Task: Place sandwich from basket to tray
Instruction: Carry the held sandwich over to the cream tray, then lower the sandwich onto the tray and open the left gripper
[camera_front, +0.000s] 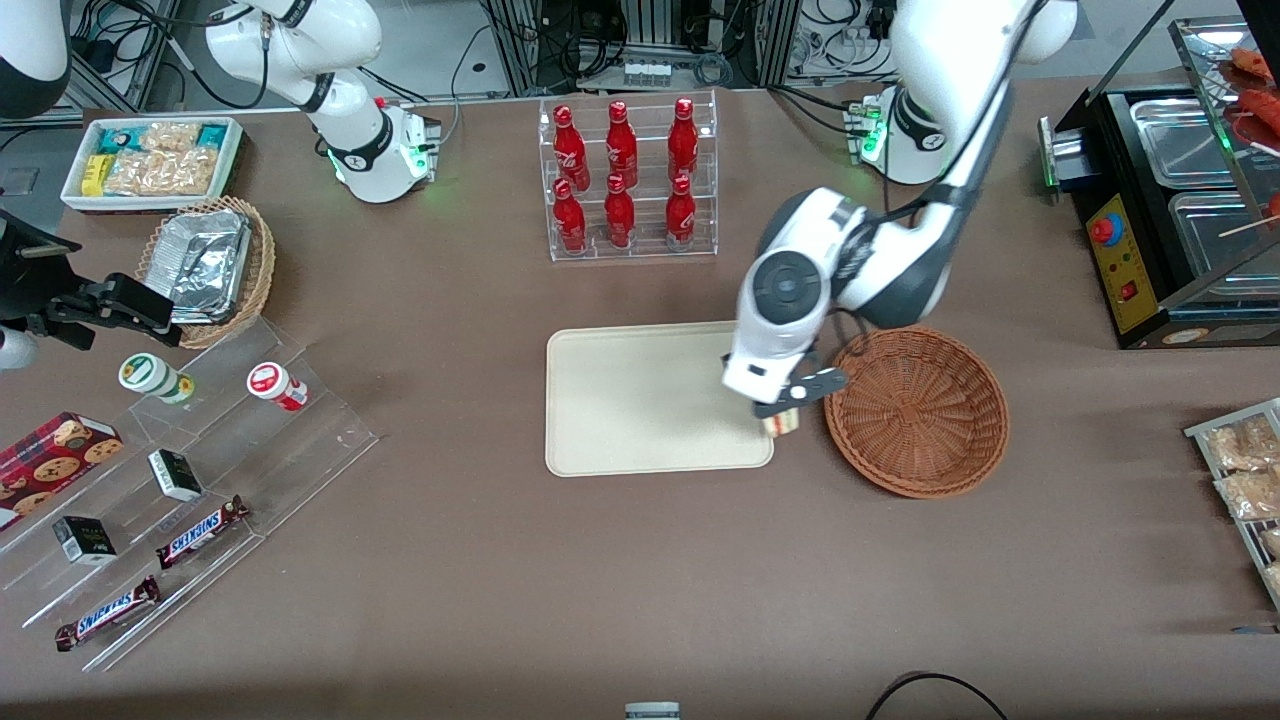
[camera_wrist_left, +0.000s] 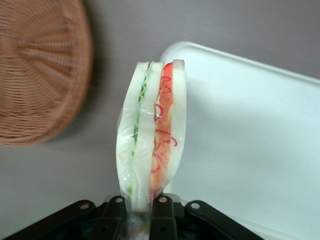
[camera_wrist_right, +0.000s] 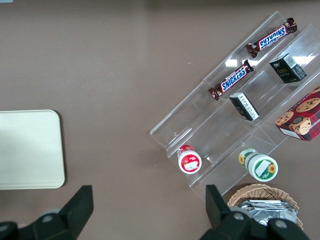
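Two candy bars (camera_front: 200, 531) on the clear stepped rack (camera_front: 190, 480) are showing "SNICKERS" in white and blue. The sandwich (camera_wrist_left: 151, 130) is a clear-wrapped wedge of white bread with green and red layers. The gripper (camera_front: 785, 410) is clamping its narrow end, holding it above the tray (camera_front: 640, 400) edge at the tray's three o'clock, just beside the basket (camera_front: 917, 411). Red bottles (camera_front: 620, 175) are standing at the tray's twelve o'clock.

Claw (camera_front: 783, 412) carries sandwich (camera_front: 784, 424) between tray (camera_front: 640, 400) and basket (camera_front: 917, 410).
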